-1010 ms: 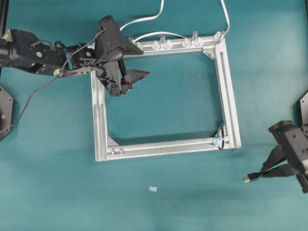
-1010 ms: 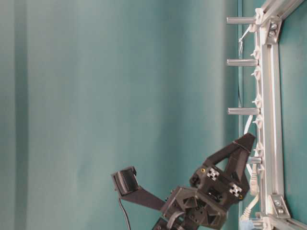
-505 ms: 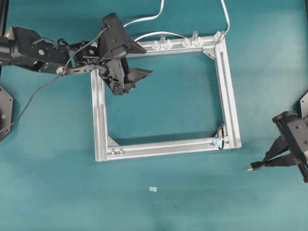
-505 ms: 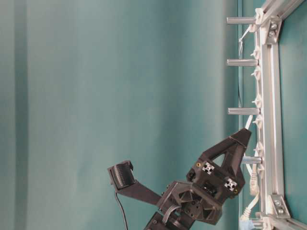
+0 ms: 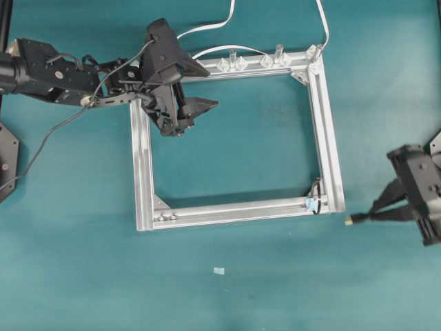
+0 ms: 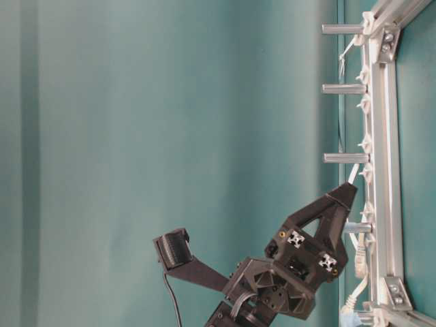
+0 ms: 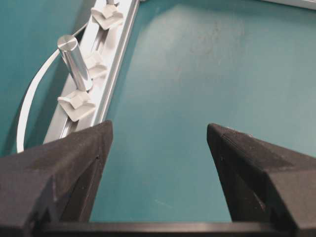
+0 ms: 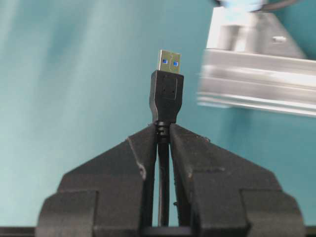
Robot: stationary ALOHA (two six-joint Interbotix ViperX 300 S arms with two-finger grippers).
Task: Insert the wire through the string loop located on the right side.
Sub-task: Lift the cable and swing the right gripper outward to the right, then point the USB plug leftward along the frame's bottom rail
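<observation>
The wire (image 5: 364,218) is a thin black cable ending in a black plug with a metal tip (image 8: 166,91). My right gripper (image 5: 379,214) is shut on it just behind the plug, which points left at the frame's lower right corner. In the right wrist view the right gripper (image 8: 163,131) pinches the cable, plug upright. The string loop (image 5: 316,193) with its pale-blue tag (image 5: 311,204) hangs at that corner, a short gap left of the plug tip. My left gripper (image 5: 212,88) stands open and empty over the frame's upper left, its jaws wide apart in the left wrist view (image 7: 159,131).
The aluminium frame (image 5: 329,131) lies flat on the teal table. Clear clips (image 5: 231,65) and upright metal pins (image 7: 74,59) line its top rail, with white cables (image 5: 207,28) behind. A small pale scrap (image 5: 219,271) lies below the frame.
My right gripper has carried the plug up and to the left, nearer the frame's lower right corner. The left gripper shifted slightly right at first, then held still.
</observation>
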